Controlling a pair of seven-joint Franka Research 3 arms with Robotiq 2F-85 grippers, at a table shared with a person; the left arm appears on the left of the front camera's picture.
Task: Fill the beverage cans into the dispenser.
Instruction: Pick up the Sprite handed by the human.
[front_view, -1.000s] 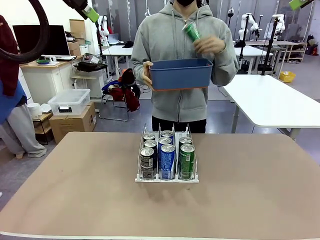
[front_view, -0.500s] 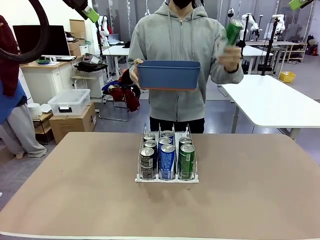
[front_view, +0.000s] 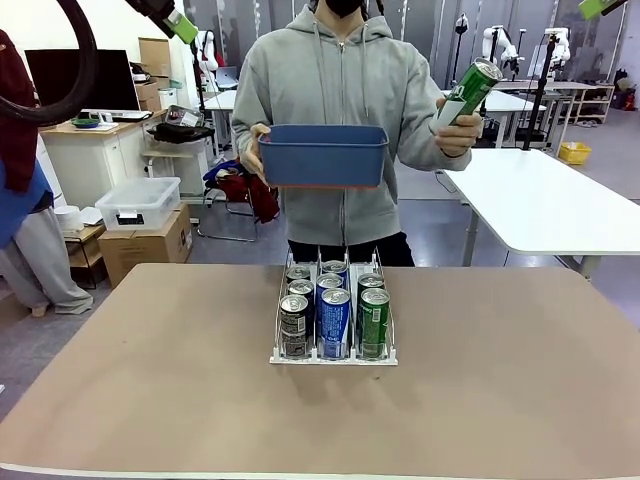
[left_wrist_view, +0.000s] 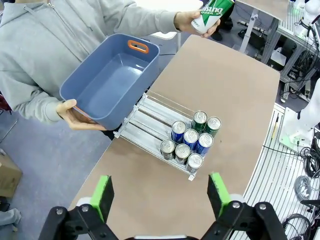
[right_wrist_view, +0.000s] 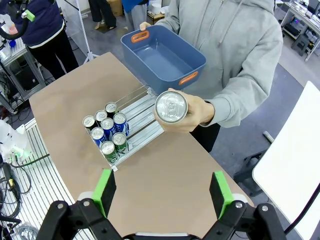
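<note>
Tan surface (front_view: 520, 390), lab room behind, white tables (front_view: 545, 200); a person (front_view: 340, 90) stands at the far side. From the front, the rear beverage cans (front_view: 334, 322) are half hidden behind the front row, and you cannot read their labels. The dispenser (front_view: 333, 358) sits mid-surface, its lanes running from you toward the person, with eight cans upright at the near end. One hand (front_view: 455, 128) holds a green can (front_view: 468, 90) tilted, top up and to picture right; the other hand (front_view: 252, 150) holds a blue bin (front_view: 323, 155). Your left tool (left_wrist_view: 161, 195) and right tool (right_wrist_view: 162, 194) gape wide, gripping nothing.

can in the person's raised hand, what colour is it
The can is green with white lettering; clearest in the left wrist view.
</note>
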